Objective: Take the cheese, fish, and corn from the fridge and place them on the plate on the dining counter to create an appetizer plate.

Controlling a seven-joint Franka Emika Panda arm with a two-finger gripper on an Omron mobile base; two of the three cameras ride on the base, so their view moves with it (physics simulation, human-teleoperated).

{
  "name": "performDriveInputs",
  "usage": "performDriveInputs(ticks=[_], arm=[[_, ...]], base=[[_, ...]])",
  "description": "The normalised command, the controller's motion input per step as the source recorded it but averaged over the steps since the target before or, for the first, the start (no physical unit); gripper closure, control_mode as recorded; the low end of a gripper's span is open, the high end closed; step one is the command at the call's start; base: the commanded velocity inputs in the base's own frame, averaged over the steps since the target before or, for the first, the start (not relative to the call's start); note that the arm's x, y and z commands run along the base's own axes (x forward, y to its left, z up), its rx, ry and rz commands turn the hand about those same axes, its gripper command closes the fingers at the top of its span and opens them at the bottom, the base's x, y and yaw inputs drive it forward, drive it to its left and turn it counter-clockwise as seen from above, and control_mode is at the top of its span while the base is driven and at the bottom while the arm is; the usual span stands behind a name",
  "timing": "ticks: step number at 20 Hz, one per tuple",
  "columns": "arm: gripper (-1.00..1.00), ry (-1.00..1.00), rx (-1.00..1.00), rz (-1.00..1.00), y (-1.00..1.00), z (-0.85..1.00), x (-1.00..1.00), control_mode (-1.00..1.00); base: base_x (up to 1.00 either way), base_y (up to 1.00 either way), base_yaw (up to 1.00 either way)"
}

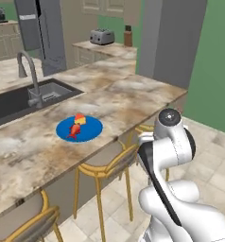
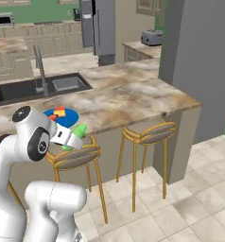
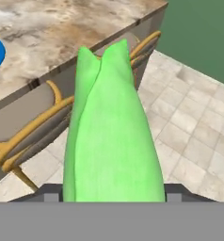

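Hand view: corn (image 3: 111,136) clamped in gripper (image 3: 113,195), below counter (image 3: 62,33) edge by stool (image 3: 34,127). Prob light, stiff, husk slick, tapered; best held mid-body. Fish (image 1: 75,129), cheese (image 1: 80,118) on plate (image 1: 93,128)

Blue plate (image 1: 88,133) lies flat on the marbled surface (image 1: 133,97); red fish (image 1: 74,129) and orange cheese (image 1: 80,118) rest on it, cheese at fish's 12 o'clock; green-husked corn (image 3: 113,141) sits between the fingers, off the surface edge.

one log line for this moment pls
gripper: shut on corn | plate: fish, cheese on it | corn not yet over plate
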Motion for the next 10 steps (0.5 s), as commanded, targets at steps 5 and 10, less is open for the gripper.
performDriveInputs(ticks=[5, 10], arm=[[1.0, 0.0, 0.0, 0.0, 0.0, 0.0, 0.0, 1.0], [1.0, 0.0, 0.0, 0.0, 0.0, 0.0, 0.0, 1.0]], base=[[0.95, 0.38, 0.28], [1.0, 0.27, 0.2]])
